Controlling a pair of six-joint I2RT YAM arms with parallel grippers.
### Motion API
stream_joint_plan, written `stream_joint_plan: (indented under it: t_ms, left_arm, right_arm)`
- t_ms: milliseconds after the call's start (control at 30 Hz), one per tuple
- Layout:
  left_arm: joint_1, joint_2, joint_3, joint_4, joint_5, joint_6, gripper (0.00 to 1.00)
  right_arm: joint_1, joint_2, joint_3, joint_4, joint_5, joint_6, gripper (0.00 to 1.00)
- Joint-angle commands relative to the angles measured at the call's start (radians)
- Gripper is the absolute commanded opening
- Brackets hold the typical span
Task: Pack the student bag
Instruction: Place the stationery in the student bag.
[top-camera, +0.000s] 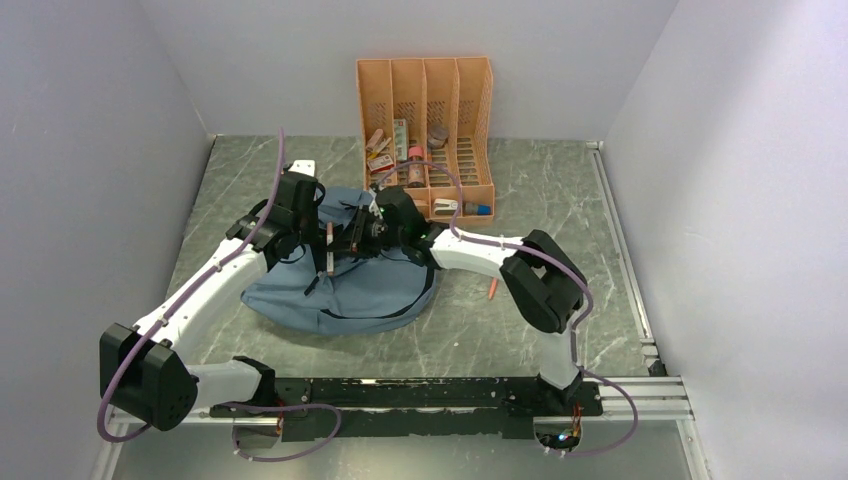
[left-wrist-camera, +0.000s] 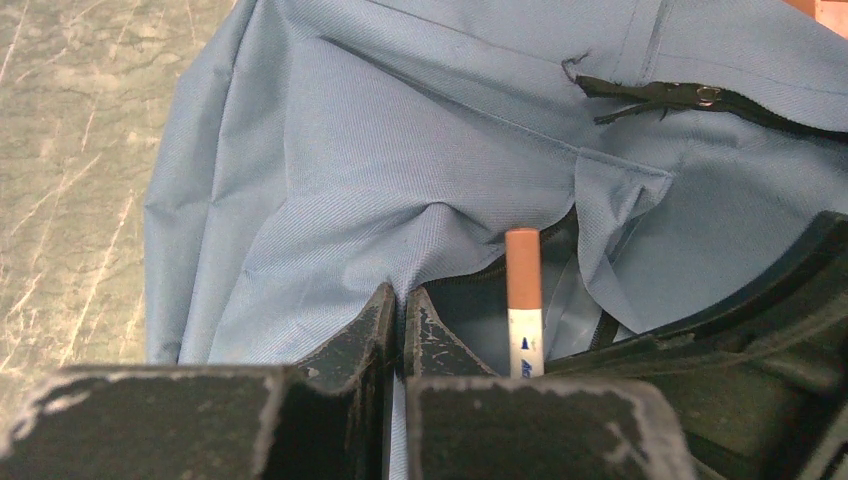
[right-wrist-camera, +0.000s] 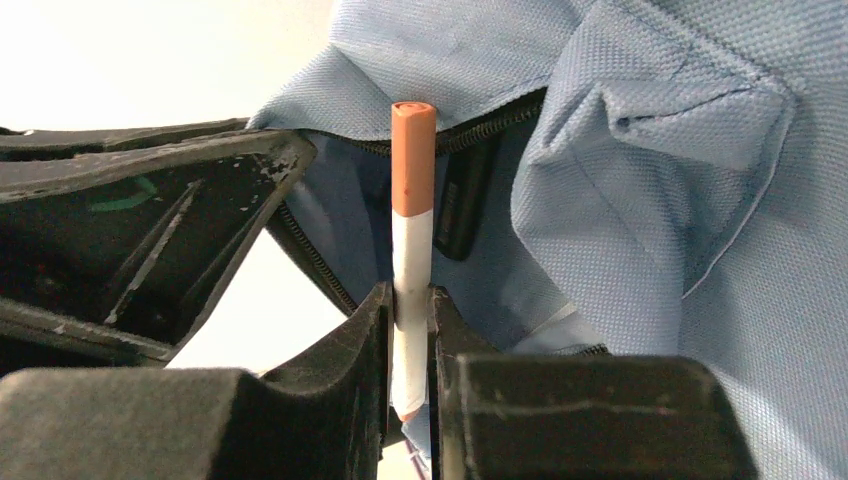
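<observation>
The student bag (top-camera: 345, 290) is dusty blue and lies slumped on the table, left of centre. My left gripper (left-wrist-camera: 397, 305) is shut on a fold of the bag's fabric at the edge of its opening (left-wrist-camera: 470, 290). In the top view the left gripper (top-camera: 310, 222) sits at the bag's upper left. My right gripper (right-wrist-camera: 411, 312) is shut on a white marker with an orange cap (right-wrist-camera: 412, 170), cap pointing away over the open zip (right-wrist-camera: 490, 125). The marker (top-camera: 329, 250) hangs above the bag, and the marker (left-wrist-camera: 523, 290) also shows beside the left jaws.
An orange slotted file organizer (top-camera: 425, 75) stands at the back, holding several small items. A thin orange pen (top-camera: 492, 290) lies on the table right of the bag. A closed black zip (left-wrist-camera: 700, 96) runs across the bag's front. Walls close in the table's sides.
</observation>
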Motion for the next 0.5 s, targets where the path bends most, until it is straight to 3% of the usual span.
stream_joint_plan:
  t_ms: [0,467]
  left_arm:
    - [0.012,-0.026,0.021,0.054,-0.022,0.002,0.05]
    - [0.012,-0.024,0.021,0.056,-0.026,0.002,0.05]
  right_arm:
    - [0.005,0.037,0.036,0.006,-0.068,0.028,0.00]
    - [0.027,0.075,0.059,-0.040,-0.121,0.026,0.00]
